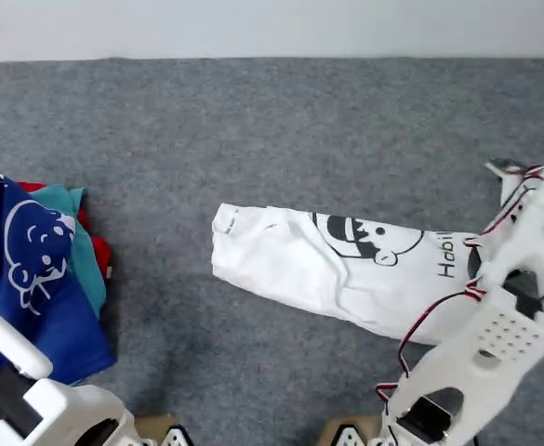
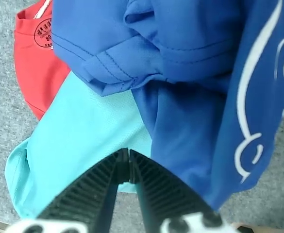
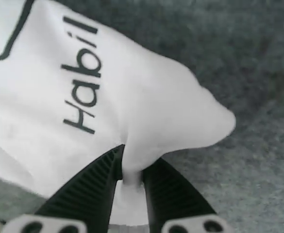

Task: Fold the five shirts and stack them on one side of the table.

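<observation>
A white shirt (image 1: 346,269) with a black cartoon print lies partly folded across the middle of the grey table. My right gripper (image 3: 130,170) is shut on a pinched fold of the white shirt (image 3: 108,97) at its right end, where the right arm (image 1: 504,307) stands over it. At the left edge lies a pile: a blue shirt (image 1: 30,269) on top, a teal shirt (image 1: 84,251) under it, a red shirt (image 1: 99,249) at the bottom. My left gripper (image 2: 129,162) hovers shut and empty over the teal shirt (image 2: 78,141), beside the blue shirt (image 2: 190,73) and red shirt (image 2: 35,63).
The grey felt table (image 1: 281,121) has open room along the back and between the pile and the white shirt. A pale wall runs behind the table's far edge. The left arm's base (image 1: 39,400) sits at the front left corner.
</observation>
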Controlling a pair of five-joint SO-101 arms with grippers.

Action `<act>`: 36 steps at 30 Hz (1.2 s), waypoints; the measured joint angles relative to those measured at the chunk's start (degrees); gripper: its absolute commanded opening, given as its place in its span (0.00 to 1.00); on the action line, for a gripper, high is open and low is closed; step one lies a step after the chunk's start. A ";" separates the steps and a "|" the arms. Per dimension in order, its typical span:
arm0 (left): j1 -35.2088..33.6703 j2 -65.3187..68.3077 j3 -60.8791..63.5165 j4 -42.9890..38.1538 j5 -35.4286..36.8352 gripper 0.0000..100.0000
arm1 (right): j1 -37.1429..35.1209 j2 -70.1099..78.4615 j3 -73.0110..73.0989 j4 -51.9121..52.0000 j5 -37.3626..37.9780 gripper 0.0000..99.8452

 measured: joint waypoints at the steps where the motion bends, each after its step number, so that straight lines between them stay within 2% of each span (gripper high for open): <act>1: 0.00 0.00 0.00 0.00 0.00 0.01 | -0.53 -0.79 -0.26 1.85 0.44 0.01; 6: 0.00 0.00 0.00 0.00 0.00 0.01 | -6.95 -6.15 -0.26 4.57 0.62 0.01; 11: 0.00 0.00 0.00 0.00 0.00 0.01 | -15.47 -15.74 7.30 4.66 0.35 0.01; 20: 0.00 0.00 0.00 0.00 0.00 0.01 | -34.20 -30.07 15.38 4.75 -9.32 0.01; 28: 0.00 0.00 0.00 0.00 0.00 0.01 | -50.99 -30.59 12.04 3.43 -19.87 0.01; 36: 0.00 0.00 0.00 0.00 0.00 0.01 | -55.56 -19.43 1.05 -0.79 -26.29 0.01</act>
